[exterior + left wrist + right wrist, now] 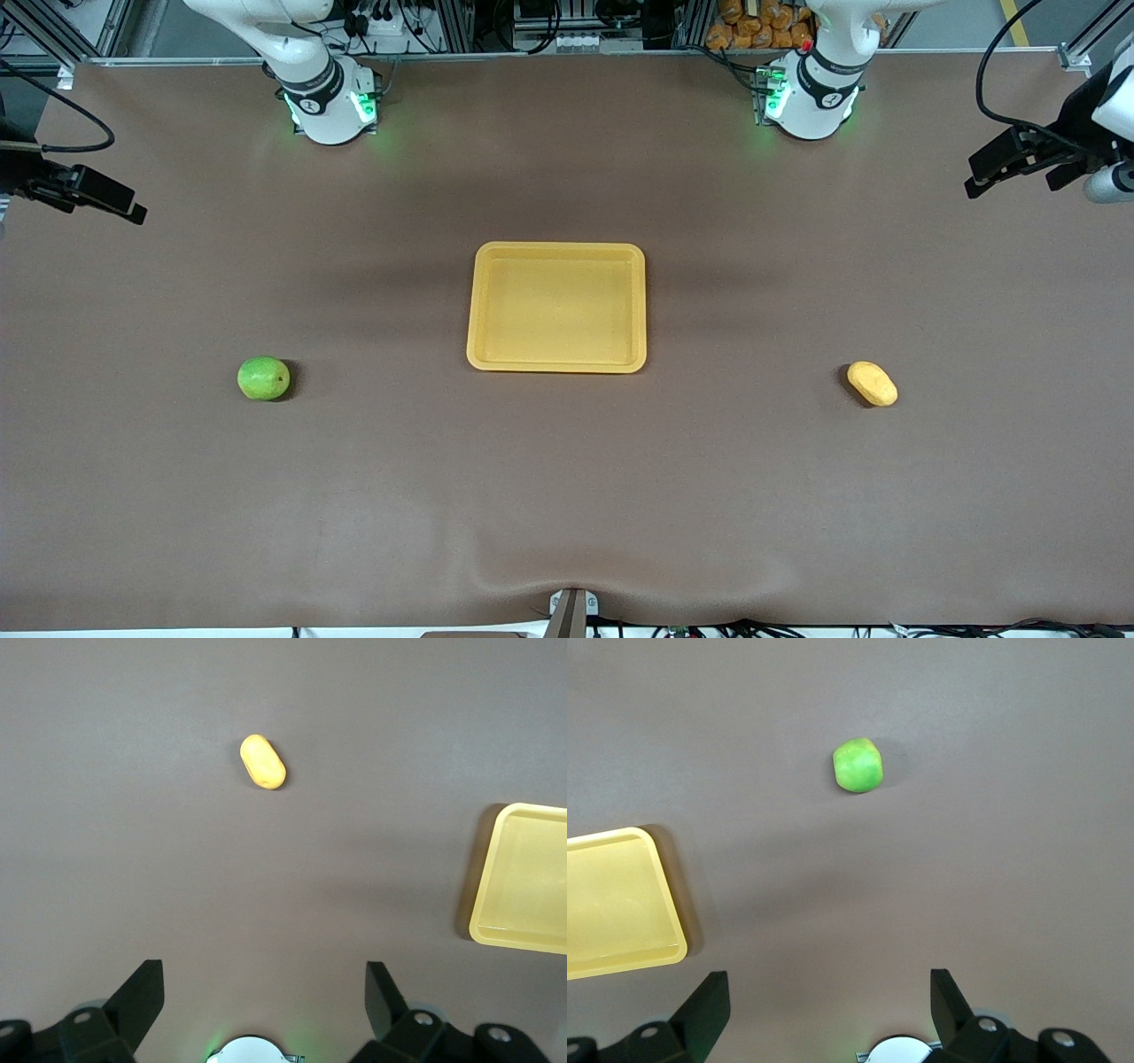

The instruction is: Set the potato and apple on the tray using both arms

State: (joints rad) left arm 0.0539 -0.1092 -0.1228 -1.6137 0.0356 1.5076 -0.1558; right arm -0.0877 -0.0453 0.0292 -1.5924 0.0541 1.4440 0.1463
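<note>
You have everything left to do: the tray (556,252) is bare, the apple (263,378) and potato (873,384) lie untouched on the table, well apart from it, and the left gripper (264,990) and right gripper (829,994) hang spread wide and empty-handed above the table.

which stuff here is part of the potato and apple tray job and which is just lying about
Part of the job:
potato, on the table toward the left arm's end
apple, toward the right arm's end
tray, empty, between them
left claw and right claw, both open, held high

Just lying about:
brown table cover
orange bags past the table's edge
</note>
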